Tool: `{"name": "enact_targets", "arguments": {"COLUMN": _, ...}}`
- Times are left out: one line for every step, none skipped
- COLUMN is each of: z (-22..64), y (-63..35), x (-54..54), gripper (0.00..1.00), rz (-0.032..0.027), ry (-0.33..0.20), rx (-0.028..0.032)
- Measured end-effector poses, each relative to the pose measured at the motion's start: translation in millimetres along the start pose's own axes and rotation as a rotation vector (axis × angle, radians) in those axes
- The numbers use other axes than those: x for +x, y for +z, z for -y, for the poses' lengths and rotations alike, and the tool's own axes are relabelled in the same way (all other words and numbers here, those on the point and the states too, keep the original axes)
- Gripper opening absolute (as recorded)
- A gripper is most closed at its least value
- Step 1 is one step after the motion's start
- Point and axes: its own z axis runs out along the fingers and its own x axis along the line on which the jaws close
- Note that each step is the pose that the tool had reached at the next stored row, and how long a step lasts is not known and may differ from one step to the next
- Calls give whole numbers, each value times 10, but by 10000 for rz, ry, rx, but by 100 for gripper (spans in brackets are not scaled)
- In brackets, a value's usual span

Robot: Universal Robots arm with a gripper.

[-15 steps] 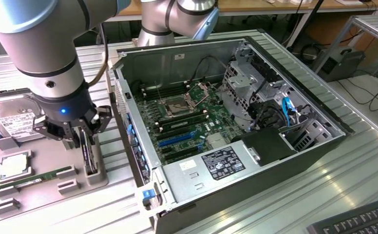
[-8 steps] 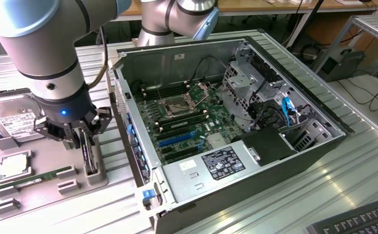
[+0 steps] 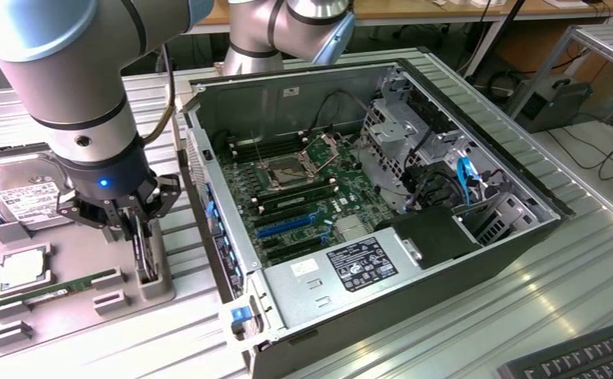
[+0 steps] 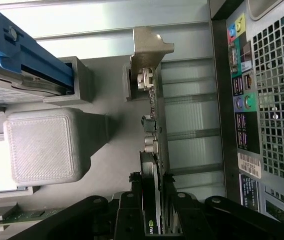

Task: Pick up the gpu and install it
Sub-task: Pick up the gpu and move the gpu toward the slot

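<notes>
Hardly any readable text anywhere tbh. PSU label (image 3: 362,266), hard drive sticker (image 3: 22,199), case barcode sticker (image 4: 249,164): can't make out any, just the 'nv…' of nvidia at the green logo (image 4: 152,229) on the gpu (image 4: 150,185).

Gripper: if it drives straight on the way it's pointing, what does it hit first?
The gpu. The gripper points straight down onto the card, which stands on edge in the grey holder tray. It looks right at the card's upper edge, though depth is hard to judge.
</notes>
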Motion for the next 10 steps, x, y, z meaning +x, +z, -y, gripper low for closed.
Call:
{"name": "enact_targets", "arguments": {"z": 0, "y": 0, "x": 0, "gripper": 27, "rz": 0, "ry": 0, "rx": 0}}
{"name": "enact_targets", "arguments": {"z": 0, "y": 0, "x": 0, "gripper": 27, "rz": 0, "ry": -5, "rx": 0}}
{"name": "enact_targets", "arguments": {"z": 0, "y": 0, "x": 0, "gripper": 27, "rz": -1, "ry": -29, "rx": 0}}
{"name": "enact_targets", "arguments": {"z": 0, "y": 0, "x": 0, "gripper": 27, "rz": -4, "ry": -73, "rx": -2}}
{"name": "enact_targets", "arguments": {"z": 0, "y": 0, "x": 1, "gripper": 27, "rz": -7, "ry": -141, "rx": -3}}
{"name": "enact_targets", "arguments": {"z": 0, "y": 0, "x": 1, "gripper": 27, "rz": -11, "ry": -217, "rx": -5}}
{"name": "enact_targets", "arguments": {"z": 0, "y": 0, "x": 0, "gripper": 27, "rz": -16, "ry": -295, "rx": -7}}
{"name": "enact_targets", "arguments": {"z": 0, "y": 0, "x": 0, "gripper": 27, "rz": -22, "ry": -367, "rx": -9}}
{"name": "enact_targets", "arguments": {"z": 0, "y": 0, "x": 0, "gripper": 27, "rz": -24, "ry": -420, "rx": -10}}
{"name": "enact_targets", "arguments": {"z": 0, "y": 0, "x": 0, "gripper": 27, "rz": -25, "ry": -425, "rx": -10}}
